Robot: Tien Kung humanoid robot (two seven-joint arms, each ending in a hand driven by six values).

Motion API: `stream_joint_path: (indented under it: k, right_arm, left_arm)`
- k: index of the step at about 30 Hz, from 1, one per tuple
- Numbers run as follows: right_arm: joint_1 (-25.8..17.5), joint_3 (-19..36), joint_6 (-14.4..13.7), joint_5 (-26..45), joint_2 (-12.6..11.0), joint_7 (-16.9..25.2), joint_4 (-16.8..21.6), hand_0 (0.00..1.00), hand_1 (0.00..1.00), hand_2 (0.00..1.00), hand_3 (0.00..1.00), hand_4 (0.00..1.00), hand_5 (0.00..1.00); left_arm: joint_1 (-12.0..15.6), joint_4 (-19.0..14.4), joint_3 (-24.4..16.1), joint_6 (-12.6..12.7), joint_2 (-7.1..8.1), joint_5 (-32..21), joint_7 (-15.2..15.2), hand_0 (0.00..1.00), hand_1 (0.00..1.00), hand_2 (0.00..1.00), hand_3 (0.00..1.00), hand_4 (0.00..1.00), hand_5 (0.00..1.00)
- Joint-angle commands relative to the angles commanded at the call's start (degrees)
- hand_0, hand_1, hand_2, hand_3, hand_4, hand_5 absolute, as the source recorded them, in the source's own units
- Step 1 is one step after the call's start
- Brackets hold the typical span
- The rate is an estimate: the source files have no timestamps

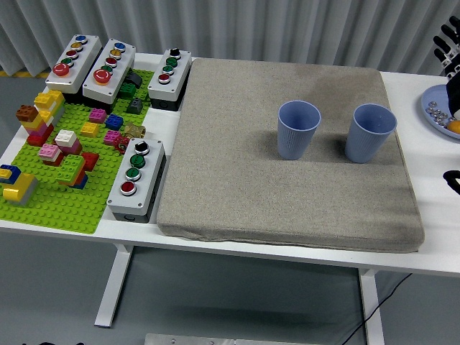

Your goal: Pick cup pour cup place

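While both blue cups stand upright on the grey mat [287, 194], we find the robot's right hand [449, 47] far off at the right edge of the view, well apart from them. We see the left cup [297, 129] and the right cup [370, 133] side by side on the far half of the mat, not touching, their mouths open upward; whether either holds anything we cannot tell. Of the hand we make out only black and white fingers pointing upward at the far right, cut off by the frame, so we cannot tell whether they are spread or curled. Below it lies a blue plate [431, 108], also cut by the edge, holding small items too small to name. Another dark part [451, 180] shows lower at the right edge, unclear. Left of the mat sit a green brick baseplate [57, 205] and four grey button boxes [136, 180] on the white table [438, 237].
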Motion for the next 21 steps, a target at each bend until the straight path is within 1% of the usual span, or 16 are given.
stream_joint_path:
  k: [1, 2, 7, 8, 15, 19, 20, 21]
  right_arm:
    - [-0.1, 0.0, 0.3, -0.4, 0.0, -0.2, 0.0, 0.955, 0.894, 0.996, 0.998, 0.857, 0.214]
    - [-0.3, 0.1, 0.9, -0.9, -0.1, -0.7, 0.0, 0.955, 0.894, 0.996, 0.998, 0.857, 0.214]
    - [-2.4, 0.3, 7.4, -5.9, -0.9, -6.0, -0.5, 0.955, 0.894, 0.996, 0.998, 0.857, 0.214]
    - [-2.7, 0.3, 8.0, -6.3, -0.9, -6.4, -0.6, 0.955, 0.932, 0.998, 0.998, 0.856, 0.162]
    - [-4.7, 1.2, 10.2, -7.9, -0.9, -8.5, -0.5, 0.956, 0.936, 0.998, 0.998, 0.857, 0.154]
    - [-5.4, 1.0, 10.1, -8.3, -0.7, -8.5, -0.4, 0.956, 0.936, 0.998, 0.998, 0.857, 0.154]
    - [-5.5, 1.0, 10.1, -8.3, -0.6, -8.4, -0.4, 0.958, 0.941, 0.998, 0.998, 0.845, 0.127]
    - [-5.6, 0.9, 10.1, -8.3, -0.6, -8.4, -0.4, 0.958, 0.941, 0.998, 0.998, 0.845, 0.127]
  left_arm:
    - [0.0, 0.0, 0.0, 0.0, 0.0, 0.0, 0.0, 0.775, 0.758, 0.815, 0.656, 0.506, 0.972]
    - [0.0, 0.0, 0.0, 0.0, -0.01, 0.0, 0.0, 0.775, 0.758, 0.815, 0.656, 0.506, 0.972]
    - [-0.3, 0.0, -0.3, -0.1, -0.11, 0.4, 0.1, 0.775, 0.758, 0.815, 0.656, 0.506, 0.972]
    - [-0.3, 0.0, -0.4, -0.1, -0.12, 0.5, 0.1, 0.775, 0.758, 0.813, 0.656, 0.505, 0.971]
    - [-0.5, 0.0, -0.5, -0.1, -0.27, 0.7, 0.0, 0.775, 0.758, 0.814, 0.656, 0.505, 0.971]
    - [-0.5, 0.0, -0.3, -0.1, -0.38, 0.5, -0.1, 0.775, 0.758, 0.814, 0.656, 0.505, 0.971]
    - [-0.5, 0.0, -0.2, -0.1, -0.4, 0.5, -0.1, 0.774, 0.758, 0.814, 0.655, 0.505, 0.971]
    - [-0.5, 0.0, -0.2, -0.1, -0.41, 0.5, -0.1, 0.774, 0.758, 0.814, 0.655, 0.505, 0.971]
